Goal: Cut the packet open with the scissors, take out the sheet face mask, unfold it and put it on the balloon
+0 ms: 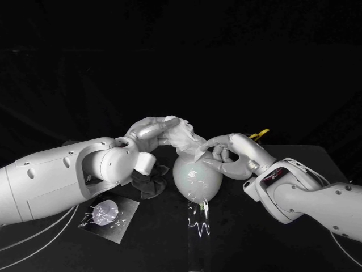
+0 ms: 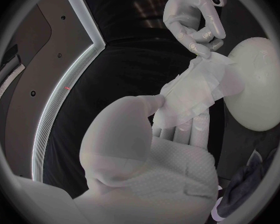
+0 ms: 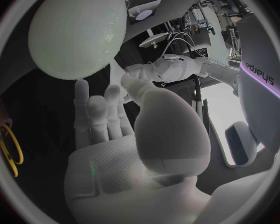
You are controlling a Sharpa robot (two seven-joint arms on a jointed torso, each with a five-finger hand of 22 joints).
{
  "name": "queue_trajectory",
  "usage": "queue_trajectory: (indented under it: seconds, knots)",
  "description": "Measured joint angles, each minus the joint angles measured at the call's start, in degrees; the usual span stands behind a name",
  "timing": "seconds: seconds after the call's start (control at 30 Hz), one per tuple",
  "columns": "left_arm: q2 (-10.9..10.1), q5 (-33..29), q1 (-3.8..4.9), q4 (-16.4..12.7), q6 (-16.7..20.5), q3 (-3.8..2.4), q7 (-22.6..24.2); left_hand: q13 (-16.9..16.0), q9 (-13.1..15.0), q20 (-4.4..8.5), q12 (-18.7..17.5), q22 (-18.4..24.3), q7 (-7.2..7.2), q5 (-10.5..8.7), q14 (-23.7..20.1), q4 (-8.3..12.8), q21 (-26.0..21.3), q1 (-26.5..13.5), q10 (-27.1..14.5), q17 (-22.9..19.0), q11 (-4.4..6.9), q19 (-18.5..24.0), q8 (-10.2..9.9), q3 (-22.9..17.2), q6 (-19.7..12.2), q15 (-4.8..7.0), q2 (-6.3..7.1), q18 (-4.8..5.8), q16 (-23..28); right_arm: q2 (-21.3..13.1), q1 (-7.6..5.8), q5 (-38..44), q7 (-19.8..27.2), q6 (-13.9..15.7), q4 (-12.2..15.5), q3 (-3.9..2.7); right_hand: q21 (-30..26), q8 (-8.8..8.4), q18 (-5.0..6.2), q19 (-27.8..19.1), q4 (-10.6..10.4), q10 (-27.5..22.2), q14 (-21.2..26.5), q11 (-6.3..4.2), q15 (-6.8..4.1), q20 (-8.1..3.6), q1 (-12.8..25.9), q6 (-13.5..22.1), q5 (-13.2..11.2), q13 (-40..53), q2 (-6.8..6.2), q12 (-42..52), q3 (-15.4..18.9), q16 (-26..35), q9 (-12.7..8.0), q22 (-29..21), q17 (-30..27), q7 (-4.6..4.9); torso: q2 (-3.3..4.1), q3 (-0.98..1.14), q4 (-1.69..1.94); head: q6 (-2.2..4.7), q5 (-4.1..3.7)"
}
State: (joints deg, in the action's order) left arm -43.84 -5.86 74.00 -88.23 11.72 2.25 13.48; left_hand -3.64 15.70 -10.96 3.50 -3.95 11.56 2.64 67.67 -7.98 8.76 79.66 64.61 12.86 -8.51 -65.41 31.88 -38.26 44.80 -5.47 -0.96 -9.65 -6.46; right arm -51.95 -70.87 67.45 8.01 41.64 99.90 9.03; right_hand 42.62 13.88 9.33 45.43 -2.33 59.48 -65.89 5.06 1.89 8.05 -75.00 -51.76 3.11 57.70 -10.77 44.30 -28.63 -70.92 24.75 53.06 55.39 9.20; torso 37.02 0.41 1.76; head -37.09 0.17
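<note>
The pale, smooth, egg-shaped balloon (image 1: 199, 177) stands mid-table (image 1: 148, 249). In the head view its long axis runs up and down, with the narrow end toward the robot and a clear, shiny stand below. The mask (image 1: 184, 137), a thin, white, crumpled sheet, lies stretched from the left hand (image 1: 152, 131) to the balloon's broad far end, its long axis slanting across between them. In the left wrist view the sheet is draped over that hand's fingers (image 2: 190, 127), with the thumb pressed on top, so it is gripped. The right hand (image 1: 230, 154) comes in from the other side, its fingers reaching the balloon beside the mask's edge. Whether they pinch the sheet I cannot tell. The scissors (image 1: 260, 134), with yellow loop handles, lie behind the right hand near the table's far edge. The flat, dark packet (image 1: 107, 215) lies near the robot under the left arm, well apart from the balloon, with bare table to the balloon's right.
</note>
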Motion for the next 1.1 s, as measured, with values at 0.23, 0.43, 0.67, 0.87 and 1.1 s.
queue_trajectory:
  seconds: [0.23,0.43,0.67,0.87,1.1]
  knots:
    - [0.0,-0.3,0.01,-0.1,0.0,0.0,0.3,0.0,0.0,0.0,0.0,0.0,0.01,0.0,0.0,0.0,0.0,0.0,0.0,0.0,0.0,0.0,0.0,0.0,0.0,0.0,0.0,0.02,0.0,-0.7,0.02,-10.7,2.6,0.8,-0.4,0.0,-8.3,1.2,0.0,-1.8,-2.2,-2.1,9.8,0.06,0.76,1.39,-0.7,0.8,0.0,-13.4,-0.72,-10.1,-0.9,13.7,-0.6,-4.9,-14.3,0.16,0.02,0.0,-0.02,0.01,0.15]
    - [0.0,-0.5,0.01,-0.1,0.0,-0.01,0.6,0.0,0.0,0.0,0.0,0.0,0.01,-0.02,0.0,0.0,0.0,0.0,0.0,0.0,0.0,0.0,0.0,0.0,0.0,-0.01,0.01,0.37,0.0,-1.0,0.01,-24.4,5.1,2.1,-1.2,0.0,-11.7,2.14,-0.01,-1.5,-3.0,-1.9,10.3,0.28,1.17,1.61,-0.7,0.8,1.3,-19.0,-0.72,-12.8,-1.3,17.5,-0.8,-7.1,-17.4,0.16,0.03,0.01,-0.02,0.07,0.21]
    - [-0.1,-0.6,0.02,-0.2,0.0,-0.16,0.9,0.0,0.0,0.0,0.0,0.0,0.01,-0.02,0.0,0.0,0.0,0.0,0.0,0.0,0.0,0.0,0.0,0.0,0.0,-0.01,0.01,-0.05,0.0,-1.0,-0.15,-33.2,6.9,3.6,-2.3,-0.02,-13.2,2.53,-0.04,-1.3,-3.1,-1.6,10.5,0.49,1.26,1.82,-1.1,0.8,1.7,-22.5,-0.44,-14.1,-1.4,19.3,-1.1,-8.3,-19.0,0.16,0.02,0.03,-0.03,0.12,0.04]
    - [-0.1,-0.6,0.18,-0.5,0.0,-0.28,1.0,0.0,0.0,0.0,0.0,0.0,0.0,-0.02,0.0,0.0,0.0,-0.1,0.0,0.0,0.0,0.0,0.0,0.0,0.0,-0.01,0.08,-0.22,0.0,-0.2,-0.2,-34.7,7.1,4.0,-2.9,-0.03,-13.7,2.92,-0.06,-0.1,-3.0,-0.1,9.5,0.41,1.05,2.1,-1.8,0.8,2.4,-23.9,-0.11,-13.8,-1.6,18.9,-1.5,-8.6,-19.4,0.15,0.03,0.02,-0.03,0.26,-0.15]
    - [-0.1,-0.6,0.5,-0.7,-0.1,-0.36,1.1,0.0,0.0,0.0,0.0,0.0,-0.01,-0.02,0.0,0.0,0.0,-0.1,0.0,0.0,0.0,0.0,-0.1,0.0,0.0,-0.02,0.09,-0.21,0.0,1.7,-0.23,-31.0,5.3,3.5,-2.5,-0.05,-12.6,2.96,0.57,3.1,-5.2,2.5,5.8,-0.12,0.35,1.26,1.0,0.1,2.2,-22.2,-0.66,-8.2,1.6,13.8,-2.6,-7.6,-17.7,0.1,0.06,0.03,-0.03,0.34,-0.45]
